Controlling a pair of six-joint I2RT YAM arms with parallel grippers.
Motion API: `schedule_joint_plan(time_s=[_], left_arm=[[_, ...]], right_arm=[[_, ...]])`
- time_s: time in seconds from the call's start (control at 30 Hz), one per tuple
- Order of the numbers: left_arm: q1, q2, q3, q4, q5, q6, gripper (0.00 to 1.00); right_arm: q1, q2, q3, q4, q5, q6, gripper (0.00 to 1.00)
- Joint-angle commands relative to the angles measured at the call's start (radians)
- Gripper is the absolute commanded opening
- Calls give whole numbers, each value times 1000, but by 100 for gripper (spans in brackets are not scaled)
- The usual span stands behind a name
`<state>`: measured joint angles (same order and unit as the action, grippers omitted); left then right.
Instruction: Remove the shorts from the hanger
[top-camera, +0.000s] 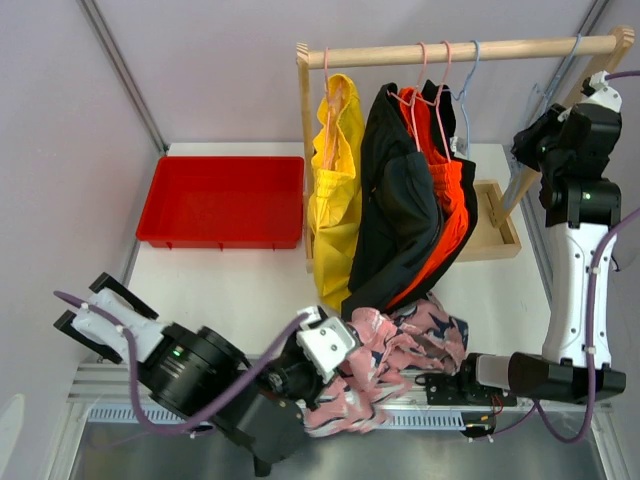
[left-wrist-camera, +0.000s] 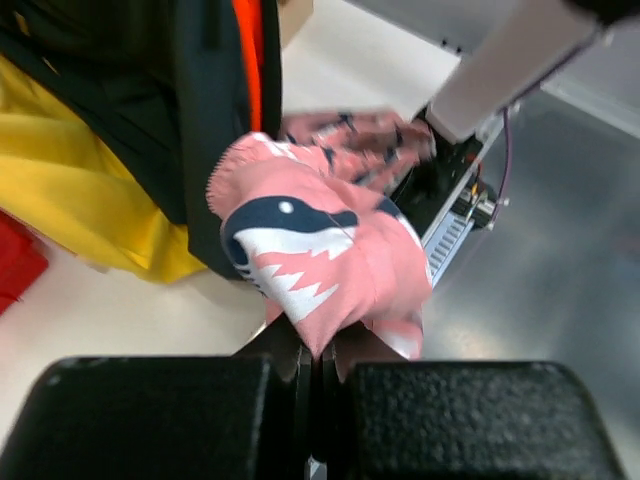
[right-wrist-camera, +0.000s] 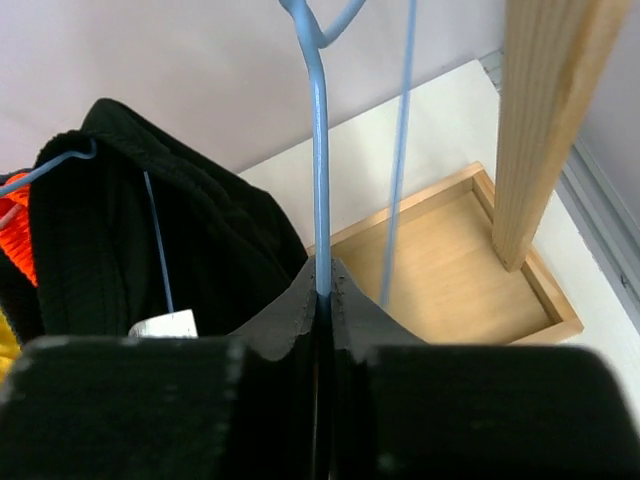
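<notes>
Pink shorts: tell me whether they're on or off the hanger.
Off: pink shorts hang bunched in the air above the table's near edge, pinched by the left gripper.

No text, brand, number or sign can be read in any view. A small white tag (right-wrist-camera: 165, 325) lies against the black shorts (right-wrist-camera: 230, 250), just left of the blue hanger (right-wrist-camera: 318, 150), but any print on it is too small to make out. The pink shorts (left-wrist-camera: 370, 270) carry only a print of many navy and white sharks, with no lettering to be seen
</notes>
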<state>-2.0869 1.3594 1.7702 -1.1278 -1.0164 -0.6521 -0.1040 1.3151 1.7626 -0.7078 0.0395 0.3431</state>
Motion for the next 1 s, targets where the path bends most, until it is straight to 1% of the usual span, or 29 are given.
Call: schedule_joint_plan(time_s=[0.0, 0.03, 0.07, 0.13, 0.17, 0.23, 0.27, 0.3, 0.37, 0.4, 0.43, 0.47, 0.5, 0.53, 0.6, 0.63, 0.67, 0.7, 0.73, 0.77, 0.8, 0.83, 0.87, 0.93, 0.97], left_arm=[[-229, 20, 202, -113, -102, 112, 0], [-232, 23, 228, -101, -111, 155, 0], [-234, 21, 277, -84, -117, 246, 0], [-236, 21, 348, -29, -151, 342, 0], [-234, 9, 376, 44, -163, 459, 0], [-233, -15, 376, 162, -212, 602, 0], [-228, -35, 347, 321, -227, 769, 0], [-216, -77, 298, 406, -243, 849, 0], [-138, -117, 234, 563, -231, 1004, 0], [-93, -127, 226, 556, -205, 1009, 0], [15, -137, 227, 536, -177, 1003, 0], [69, -135, 238, 481, -122, 975, 0], [124, -132, 245, 461, -102, 968, 0], [207, -129, 248, 454, -96, 974, 0], [266, -141, 250, 488, -94, 1028, 0], [299, -167, 252, 525, -105, 1102, 0], [310, -184, 245, 628, -122, 1158, 0], [323, -200, 239, 693, -176, 1219, 0], [359, -224, 232, 768, -198, 1353, 0], [381, -233, 221, 901, -221, 1428, 0], [410, -241, 207, 971, -261, 1501, 0], [462, -247, 198, 1053, -277, 1584, 0], [484, -267, 181, 1236, -289, 1743, 0], [507, -284, 169, 1364, -298, 1880, 0], [507, -296, 198, 1367, -297, 1884, 0]], right_arm=[[-19, -92, -64, -22, -29, -10, 29], [-20, -109, -78, -22, -29, -13, 48], [-23, -125, -92, -25, -23, -15, 79], [-26, -169, -126, -35, 5, -21, 97], [-28, -183, -133, -47, 11, -26, 99], [-33, -220, -156, -58, 17, -24, 99], [-34, -234, -164, -61, 11, -21, 100], [-34, -255, -170, -64, -3, -13, 99], [-36, -281, -196, -64, -23, -6, 99], [-36, -293, -204, -64, -27, -7, 99], [-36, -313, -213, -70, -29, -7, 99], [-36, -324, -219, -74, -27, -9, 99], [-36, -336, -227, -76, -61, -12, 100], [-36, -356, -232, -84, -64, -15, 100], [-36, -375, -245, -91, -67, -24, 99], [-36, -393, -250, -104, -63, -30, 99], [-36, -402, -253, -108, -58, -30, 99], [-36, -410, -264, -110, -56, -33, 99], [-36, -421, -272, -111, -59, -32, 99], [-36, -438, -279, -110, -72, -27, 99], [-36, -445, -291, -110, -76, -26, 99], [-36, -451, -298, -108, -81, -21, 99], [-36, -458, -305, -108, -85, -19, 99], [-36, -471, -324, -101, -99, -12, 99], [-36, -481, -330, -98, -111, -4, 99]])
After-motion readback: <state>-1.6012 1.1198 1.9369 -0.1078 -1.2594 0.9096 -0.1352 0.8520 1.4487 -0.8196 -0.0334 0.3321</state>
